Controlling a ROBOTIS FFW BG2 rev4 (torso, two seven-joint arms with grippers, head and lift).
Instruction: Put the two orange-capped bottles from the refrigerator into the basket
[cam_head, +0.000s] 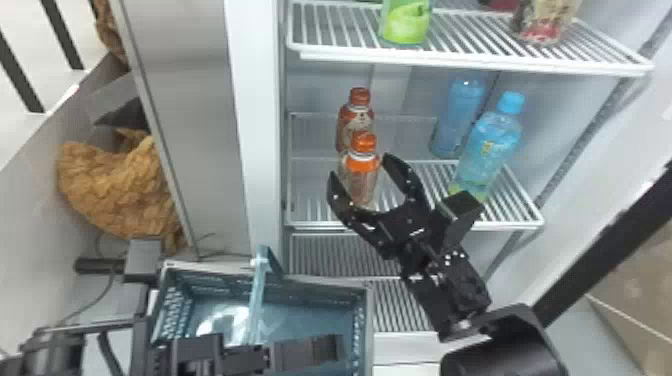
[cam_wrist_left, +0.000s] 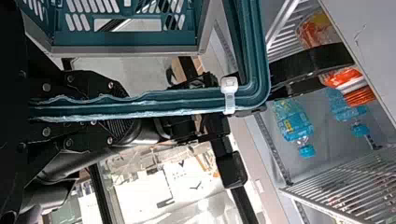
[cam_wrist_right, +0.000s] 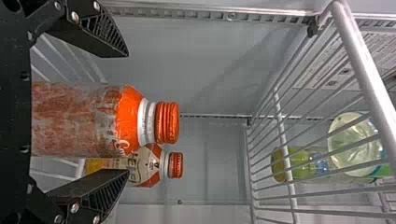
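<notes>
"Right, the head view first: where are the bottles?"

"Both stand upright on the middle refrigerator shelf (cam_head: 310, 223), the front orange-capped bottle (cam_head: 362, 172) a little ahead of the rear orange-capped bottle (cam_head: 356, 122). The right gripper (cam_head: 360, 167) has its fingers spread, one on each side of the front one."

"And the basket (cam_head: 215, 271)?"

"Below the shelf, toward the robot's left. Its handle (cam_head: 256, 300) stands up and runs down to the left gripper (cam_head: 250, 356). Two blue bottles (cam_head: 490, 145) stand to the right on the same shelf as the orange-capped pair."

"Now the left wrist view?"

"That gripper is clamped on the handle, which runs out from between its fingers. A white tie (cam_wrist_left: 229, 93) wraps the handle near its bend."

"And the right wrist view?"

"The fingers are wide apart, with the front bottle between them and space showing on either side, so no grip on it. The rear bottle is just beyond, partly hidden by the front one. Past the shelf above (cam_wrist_right: 369, 70), a green-and-yellow bottle (cam_wrist_right: 301, 162) shows through the wires."
</notes>
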